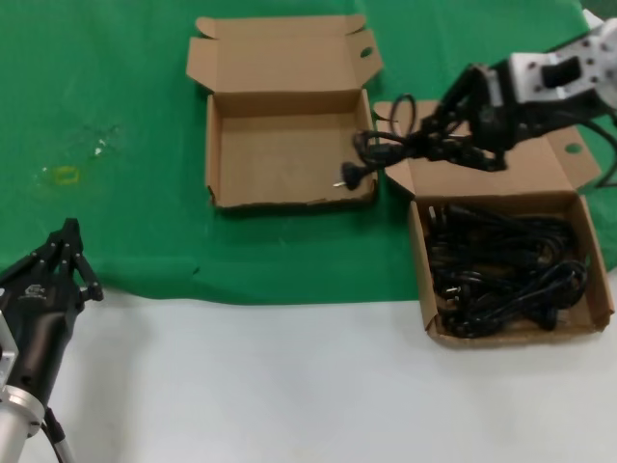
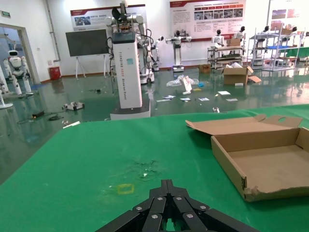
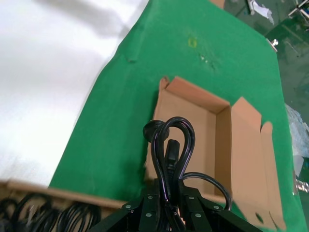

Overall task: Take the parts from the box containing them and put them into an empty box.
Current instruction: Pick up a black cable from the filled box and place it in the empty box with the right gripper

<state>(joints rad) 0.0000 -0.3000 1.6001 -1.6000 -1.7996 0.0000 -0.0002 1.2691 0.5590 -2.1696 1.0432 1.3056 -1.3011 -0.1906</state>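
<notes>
Left tool (image 1: 69,253) sat pinched shut, idle at the near surface edge, while right tool (image 1: 424,143) clamped one cord (image 1: 371,154) above the gap between full box (image 1: 593,289) and empty box (image 1: 289,198), likely mid-transfer.

- Two cardboard mailer boxes on the desk (image 1: 289,386): the empty box (image 1: 289,154) and the box of cords (image 1: 588,253).
- One power cord (image 1: 381,154) held aloft; the tangled cords (image 1: 506,265) in the box cannot be counted.
- Two claws: left claw (image 1: 69,249), right claw (image 1: 434,135).
</notes>
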